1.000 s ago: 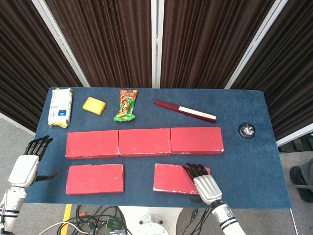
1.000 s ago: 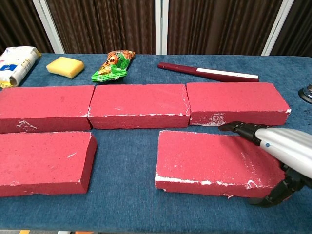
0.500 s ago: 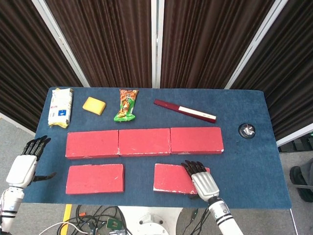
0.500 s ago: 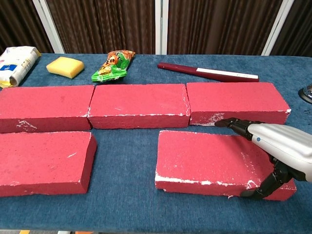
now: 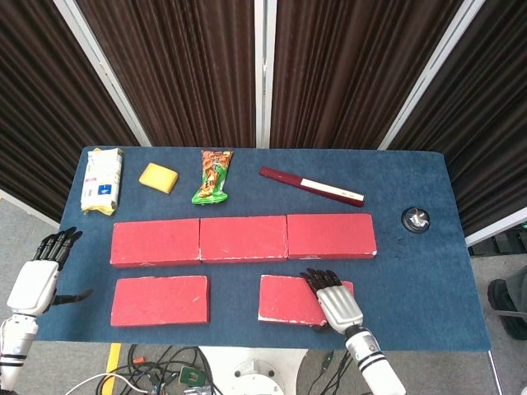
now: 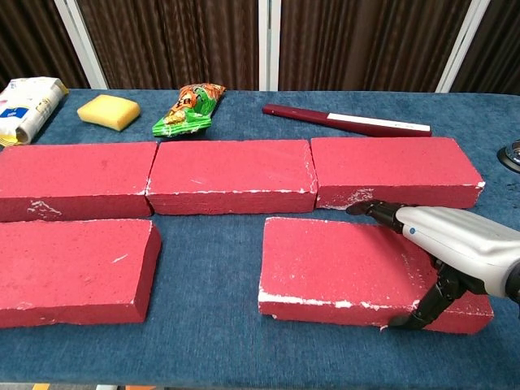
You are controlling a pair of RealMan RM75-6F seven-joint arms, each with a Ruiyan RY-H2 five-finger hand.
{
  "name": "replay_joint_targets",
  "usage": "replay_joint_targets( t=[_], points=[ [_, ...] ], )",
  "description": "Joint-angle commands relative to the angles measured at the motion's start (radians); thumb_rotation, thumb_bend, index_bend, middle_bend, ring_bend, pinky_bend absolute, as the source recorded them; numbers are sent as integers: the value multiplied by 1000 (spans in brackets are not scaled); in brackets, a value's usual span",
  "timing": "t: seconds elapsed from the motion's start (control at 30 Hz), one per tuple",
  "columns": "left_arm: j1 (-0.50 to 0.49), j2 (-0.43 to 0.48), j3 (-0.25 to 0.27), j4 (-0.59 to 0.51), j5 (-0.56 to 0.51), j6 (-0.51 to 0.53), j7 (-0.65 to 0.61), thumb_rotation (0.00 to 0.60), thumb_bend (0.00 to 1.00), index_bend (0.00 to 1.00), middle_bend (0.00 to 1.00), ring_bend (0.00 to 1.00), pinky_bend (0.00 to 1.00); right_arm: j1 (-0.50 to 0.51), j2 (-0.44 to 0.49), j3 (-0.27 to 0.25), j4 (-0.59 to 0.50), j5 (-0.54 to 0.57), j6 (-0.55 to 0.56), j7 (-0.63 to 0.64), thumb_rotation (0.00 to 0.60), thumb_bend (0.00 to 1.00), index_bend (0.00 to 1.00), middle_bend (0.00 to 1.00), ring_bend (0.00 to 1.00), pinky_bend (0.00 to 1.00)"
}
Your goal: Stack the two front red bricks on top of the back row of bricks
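- The right hand (image 6: 455,248) lies across the right end of the front right brick (image 6: 349,272), fingers over its top and thumb at its near edge, open and not clasping it.
- The left hand (image 5: 37,276) hangs open beside the desk (image 5: 412,255), holding nothing.
- The front left brick (image 5: 160,300) lies untouched before the back row of bricks (image 5: 243,239).
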Motion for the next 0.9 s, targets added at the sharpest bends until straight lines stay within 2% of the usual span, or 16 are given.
replay_joint_targets(
  t=[0.03, 0.3, 0.43, 0.63, 0.9],
  points=[
    [1, 2, 0, 0, -2, -2, -1, 600, 0, 0, 0, 0, 0, 16, 1, 2, -2, 22, -9, -14, 600, 0, 0, 0, 0, 0],
    [3, -2, 0, 9, 1, 5, -6, 600, 0, 0, 0, 0, 0, 40, -20, -4, 9, 54, -2, -27, 600, 0, 0, 6, 0, 0],
    [2, -2, 0, 9, 0, 2, -8, 600, 0, 0, 0, 0, 0, 42, -22, -11, 22, 32, 18, -21, 600, 0, 0, 132, 0, 0],
    [0, 0, 1, 3, -5, -7, -5, 600, 0, 0, 0, 0, 0, 53, -19, -18, 28, 48, 24, -42, 600, 0, 0, 191, 4, 0],
    [1, 5, -1, -4, 1, 3, 0, 600, 0, 0, 0, 0, 0, 41, 2, -17, 1, -18, 74, 17, 600, 49, 0, 238, 118, 0]
  ],
)
